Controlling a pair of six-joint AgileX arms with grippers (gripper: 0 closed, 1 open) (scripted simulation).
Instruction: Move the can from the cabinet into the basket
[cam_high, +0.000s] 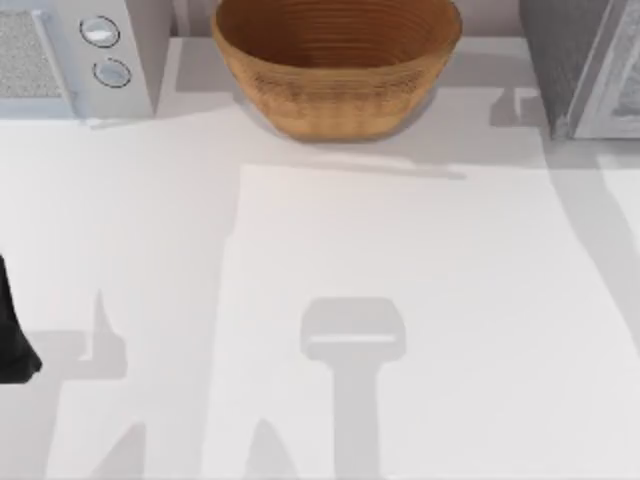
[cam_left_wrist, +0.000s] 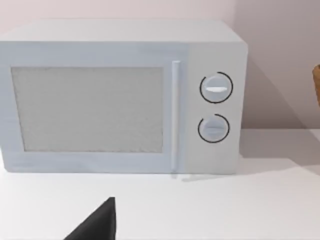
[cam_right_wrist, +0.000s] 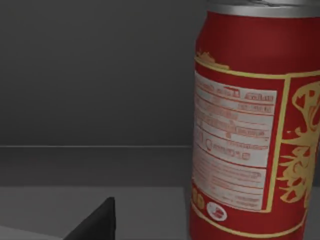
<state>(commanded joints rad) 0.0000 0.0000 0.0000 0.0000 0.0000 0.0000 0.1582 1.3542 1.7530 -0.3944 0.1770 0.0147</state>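
The can (cam_right_wrist: 255, 125), red with gold print, a white label and a silver rim, stands upright on a grey floor inside the dark cabinet interior, very close in the right wrist view. A dark part of my right gripper (cam_right_wrist: 95, 224) sits low beside the can, apart from it. From above, the cabinet (cam_high: 590, 65) is at the table's far right corner, with a dark speckled side and a pale framed door. The wicker basket (cam_high: 335, 70) stands at the far middle. My left arm (cam_high: 12, 335) is parked at the left edge, and its gripper (cam_left_wrist: 95, 222) faces the white appliance.
A white appliance with two round knobs (cam_high: 105, 50) occupies the far left corner, and its door and knobs (cam_left_wrist: 215, 107) face the left wrist camera. The white table (cam_high: 400, 260) stretches wide in front of the basket, crossed by arm shadows.
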